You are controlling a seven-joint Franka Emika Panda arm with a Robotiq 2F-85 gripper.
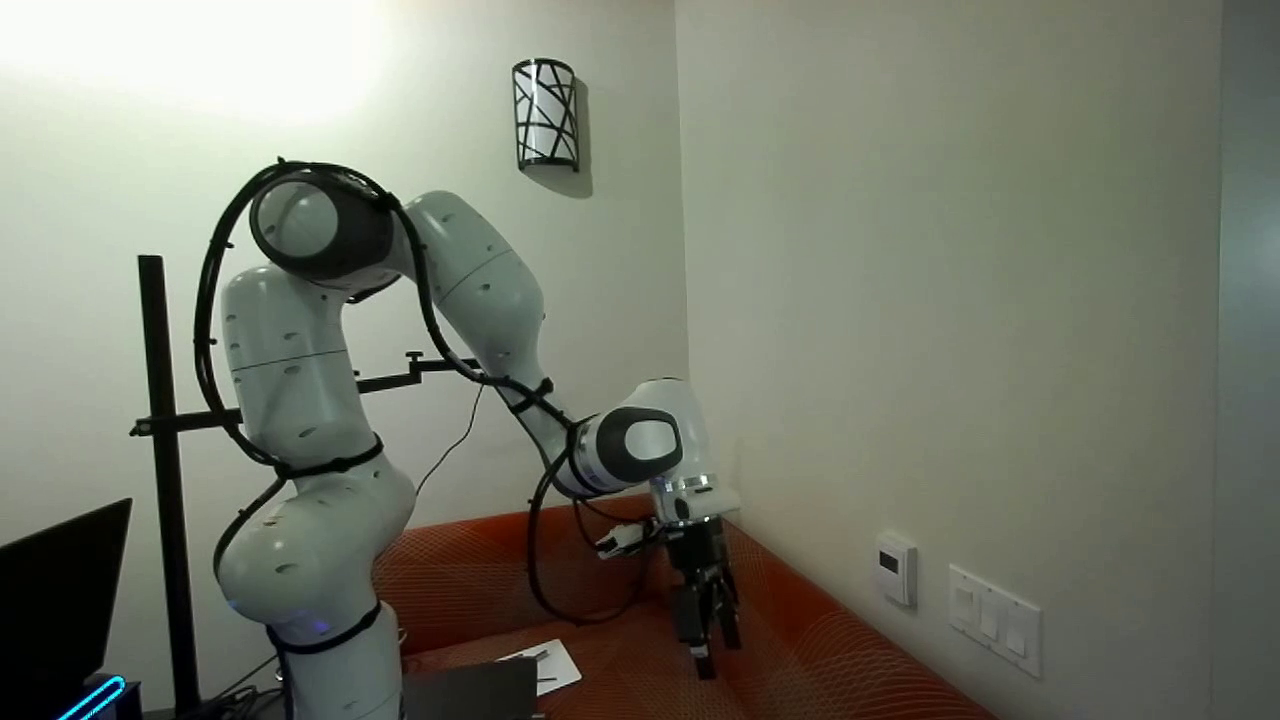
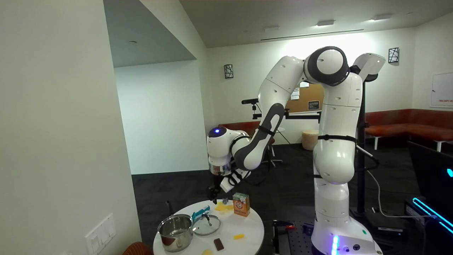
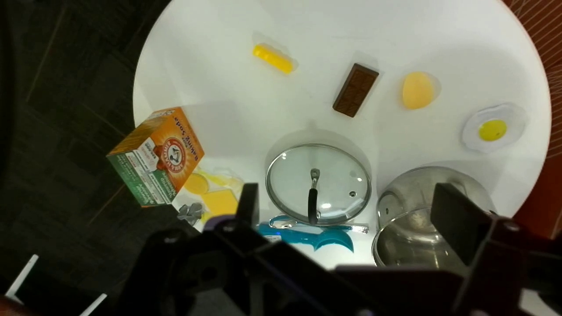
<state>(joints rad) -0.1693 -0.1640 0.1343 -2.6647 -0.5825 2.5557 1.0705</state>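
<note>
Over the table [image 3: 307, 26], fingers [image 3: 454, 219] wide apart; blue scoop [image 3: 303, 237] and spoon [image 3: 284, 223] lie along the lid [image 3: 333, 188], pot [image 3: 406, 206] just beside it, soda box [image 3: 164, 160] upright near the table edge.

In the wrist view, the orange box [image 3: 158, 158] carries the words "Baking Soda" on its front; beside them, the lettering around a round red emblem [image 3: 174, 155] appears to read "ARM & HAMMER". The box's white sticker [image 3: 147, 154] and green part [image 3: 134, 180] bear further print, too small to read. Right of the box, a small label [image 3: 273, 238] on the blue tool [image 3: 303, 237] is illegible. In an exterior view, a white wall panel [image 2: 442, 88], far right of the box and behind it, shows red lettering seemingly starting "FIRE DEPT".
</note>
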